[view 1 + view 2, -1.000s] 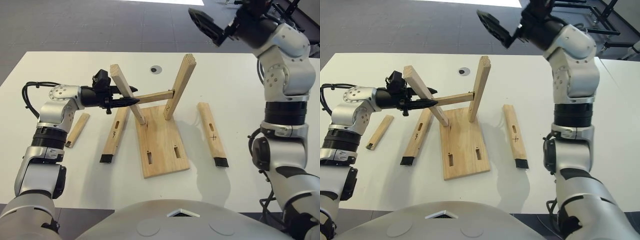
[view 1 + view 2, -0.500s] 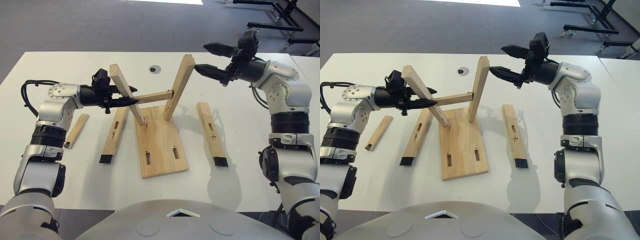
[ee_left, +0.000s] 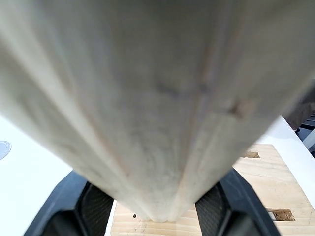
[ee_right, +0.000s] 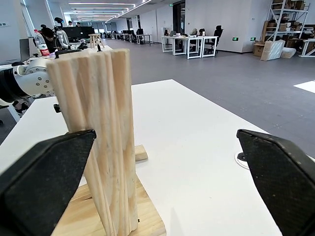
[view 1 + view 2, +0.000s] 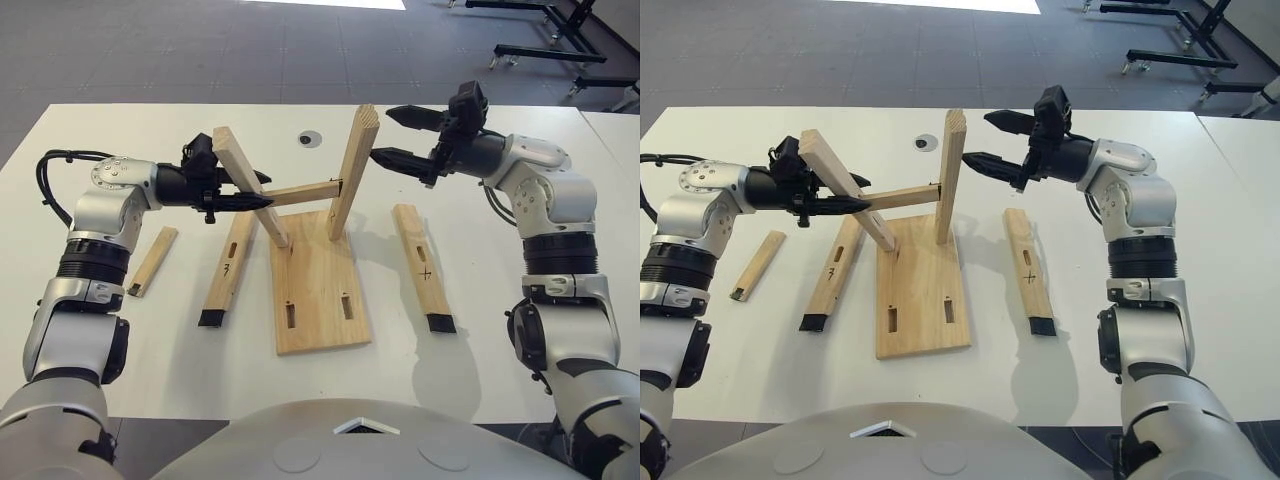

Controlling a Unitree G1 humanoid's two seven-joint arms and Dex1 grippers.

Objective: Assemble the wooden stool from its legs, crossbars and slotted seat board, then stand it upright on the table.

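- One flat, pale wooden slotted seat board (image 5: pixel 320 285) lies mid-desk (image 5: pixel 120 360);
- at its 11 o'clock, a tilted pale wooden leg (image 5: pixel 240 170), pinched by the left hand (image 5: pixel 258 192);
- at 1 o'clock, an upright pale wooden leg (image 5: pixel 355 170); the right hand (image 5: pixel 381 133) is spread just beside its top;
- a thin wooden crossbar (image 5: pixel 305 192) joins both.

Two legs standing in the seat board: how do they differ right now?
The left leg leans steeply and the left gripper clamps it; the right leg stands nearly upright, with the open right gripper at its top. Both sit in the seat board, joined by a crossbar.
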